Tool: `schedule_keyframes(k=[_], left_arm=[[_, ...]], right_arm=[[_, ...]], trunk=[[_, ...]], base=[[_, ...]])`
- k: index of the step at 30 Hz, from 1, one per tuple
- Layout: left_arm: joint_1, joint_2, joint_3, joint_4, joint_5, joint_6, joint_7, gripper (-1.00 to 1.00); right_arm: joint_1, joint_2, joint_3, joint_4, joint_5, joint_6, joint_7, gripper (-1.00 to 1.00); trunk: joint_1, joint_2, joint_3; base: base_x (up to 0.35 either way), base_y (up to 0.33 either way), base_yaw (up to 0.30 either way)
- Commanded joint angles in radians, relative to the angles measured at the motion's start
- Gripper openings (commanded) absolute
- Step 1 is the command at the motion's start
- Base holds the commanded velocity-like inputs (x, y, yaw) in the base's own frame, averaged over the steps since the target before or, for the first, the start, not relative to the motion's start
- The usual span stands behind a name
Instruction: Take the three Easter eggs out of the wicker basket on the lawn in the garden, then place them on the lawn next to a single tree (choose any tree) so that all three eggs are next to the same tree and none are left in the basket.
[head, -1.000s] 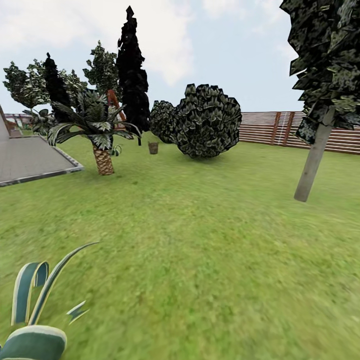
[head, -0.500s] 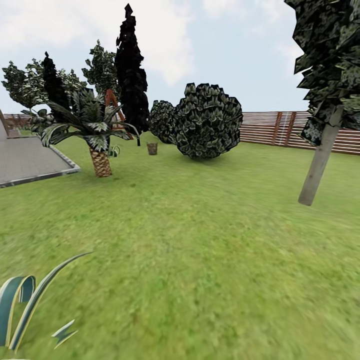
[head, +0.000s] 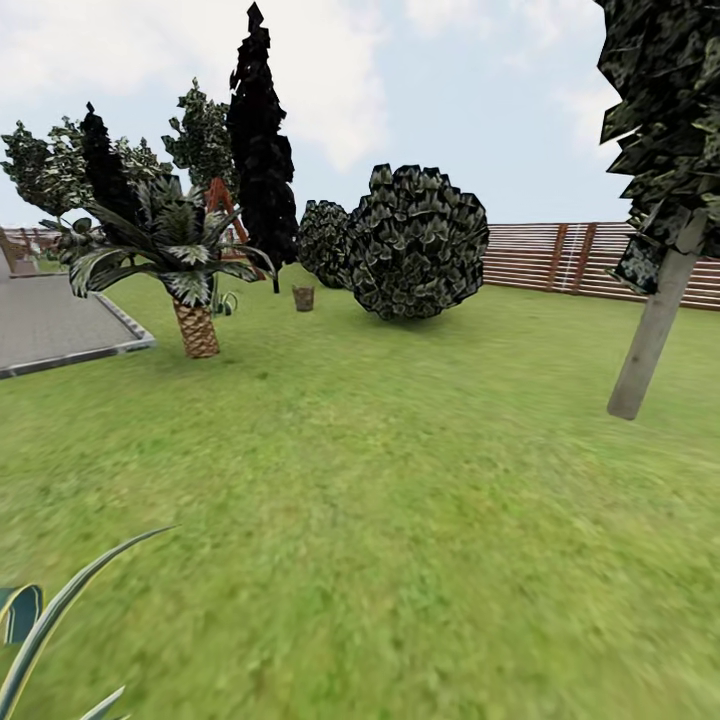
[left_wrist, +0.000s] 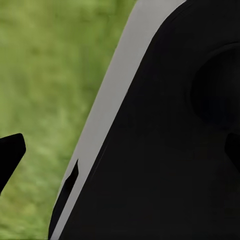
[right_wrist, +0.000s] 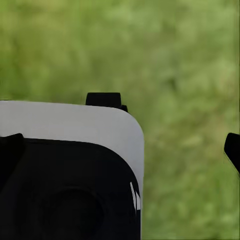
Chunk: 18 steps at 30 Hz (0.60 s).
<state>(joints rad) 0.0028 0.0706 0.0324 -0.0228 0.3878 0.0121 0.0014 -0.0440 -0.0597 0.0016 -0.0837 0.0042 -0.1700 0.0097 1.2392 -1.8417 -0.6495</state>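
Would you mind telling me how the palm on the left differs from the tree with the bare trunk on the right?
The palm is short, with a scaly, patterned trunk; the tree is taller, with a smooth grey-brown trunk. The palm stands roughly upright, while the tree leans. The palm spreads striped fronds low down; the tree carries blocky dark leaves high up. Both stand on the lawn.

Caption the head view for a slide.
Small tan-brown woven wicker basket far off on the green lawn, between a scaly-trunked palm and a round dark bush.
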Motion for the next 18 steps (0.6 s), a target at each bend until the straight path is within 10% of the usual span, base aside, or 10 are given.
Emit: schedule_keyframes(k=[1, 18], left_arm=[[0.000, 0.000, 0.003, -0.002, 0.003, 0.001, 0.000, 1.00], [0.000, 0.000, 0.003, -0.002, 0.003, 0.001, 0.000, 1.00]], right_arm=[[-0.001, 0.000, 0.000, 0.001, 0.000, -0.003, 0.001, 1.00], [-0.001, 0.000, 0.000, 0.001, 0.000, -0.003, 0.001, 1.00]], trunk=[[0.000, 0.000, -0.001], [0.000, 0.000, -0.001]], base=[[0.322, 0.000, 0.000], [0.323, 0.000, 0.000]])
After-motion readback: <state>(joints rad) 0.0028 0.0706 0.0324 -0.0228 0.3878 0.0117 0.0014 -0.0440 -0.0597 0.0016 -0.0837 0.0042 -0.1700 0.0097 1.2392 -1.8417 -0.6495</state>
